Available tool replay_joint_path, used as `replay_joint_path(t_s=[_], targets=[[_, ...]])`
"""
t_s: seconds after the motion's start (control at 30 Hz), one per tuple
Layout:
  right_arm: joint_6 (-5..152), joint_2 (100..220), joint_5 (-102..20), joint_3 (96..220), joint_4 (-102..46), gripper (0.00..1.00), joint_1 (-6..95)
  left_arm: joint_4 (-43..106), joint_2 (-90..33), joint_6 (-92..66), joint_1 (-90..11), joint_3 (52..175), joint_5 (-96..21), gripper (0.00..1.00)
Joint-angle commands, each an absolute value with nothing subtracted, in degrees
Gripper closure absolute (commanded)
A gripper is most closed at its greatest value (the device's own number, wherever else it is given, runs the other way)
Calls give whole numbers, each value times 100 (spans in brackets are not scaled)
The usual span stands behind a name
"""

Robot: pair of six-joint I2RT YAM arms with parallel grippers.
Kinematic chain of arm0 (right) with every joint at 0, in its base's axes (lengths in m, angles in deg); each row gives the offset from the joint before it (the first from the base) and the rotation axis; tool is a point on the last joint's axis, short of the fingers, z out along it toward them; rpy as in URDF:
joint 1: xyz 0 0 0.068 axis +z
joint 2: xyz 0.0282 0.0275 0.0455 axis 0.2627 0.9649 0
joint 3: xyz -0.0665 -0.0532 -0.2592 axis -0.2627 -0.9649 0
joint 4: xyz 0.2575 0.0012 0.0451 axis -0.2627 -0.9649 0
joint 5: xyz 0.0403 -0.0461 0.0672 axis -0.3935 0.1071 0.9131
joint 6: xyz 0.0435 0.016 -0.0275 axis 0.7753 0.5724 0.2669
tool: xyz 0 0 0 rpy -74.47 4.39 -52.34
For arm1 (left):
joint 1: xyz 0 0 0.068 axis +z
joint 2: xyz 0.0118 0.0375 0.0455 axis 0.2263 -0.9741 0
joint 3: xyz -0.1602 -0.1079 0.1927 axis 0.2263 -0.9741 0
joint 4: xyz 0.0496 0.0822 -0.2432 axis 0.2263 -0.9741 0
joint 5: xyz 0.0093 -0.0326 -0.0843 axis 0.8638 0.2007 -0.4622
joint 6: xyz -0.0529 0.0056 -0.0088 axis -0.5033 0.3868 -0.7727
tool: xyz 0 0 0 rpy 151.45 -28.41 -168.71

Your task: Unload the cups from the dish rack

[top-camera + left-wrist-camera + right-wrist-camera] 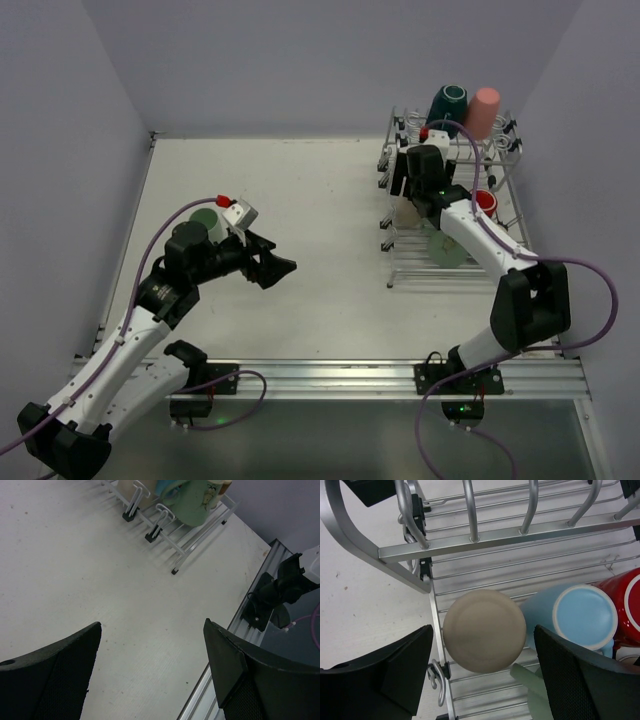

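Beige cup [485,642] sits base-up on lower tier of dish rack [485,537], R fingers [390,680] spread wide astride it, no contact; best to drop straight, centred, clear of light blue mug [580,615] just beside; L fingers [55,675] open, empty, over bench [75,570].

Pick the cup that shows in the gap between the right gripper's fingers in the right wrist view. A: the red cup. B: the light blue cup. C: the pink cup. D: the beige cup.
D: the beige cup, its round base toward the camera, fills the gap between the open fingers of the right gripper. The light blue cup and the red cup lie off to one side in the dish rack.
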State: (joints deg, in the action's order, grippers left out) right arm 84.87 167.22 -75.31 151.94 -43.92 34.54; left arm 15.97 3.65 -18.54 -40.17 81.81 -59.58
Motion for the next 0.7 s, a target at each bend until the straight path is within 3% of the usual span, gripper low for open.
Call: replay_joint_path(t_s=[0.0, 0.27, 0.43, 0.67], targets=[[8392, 16816, -7645, 15491, -4123, 16, 3369, 1774, 363, -1745, -4041, 8158, -5954, 13], [8471, 17018, -7469, 15526, -4114, 23, 3272, 1783, 336, -1763, -4041, 8140, -5795, 14], [8507, 16737, -7372, 15263, -3816, 50, 3272, 1774, 328, -1789, -4041, 8140, -5734, 14], [8524, 15648, -7285, 14693, -3482, 59, 3377, 1914, 143, -2158, -4041, 8201, -5874, 16]])
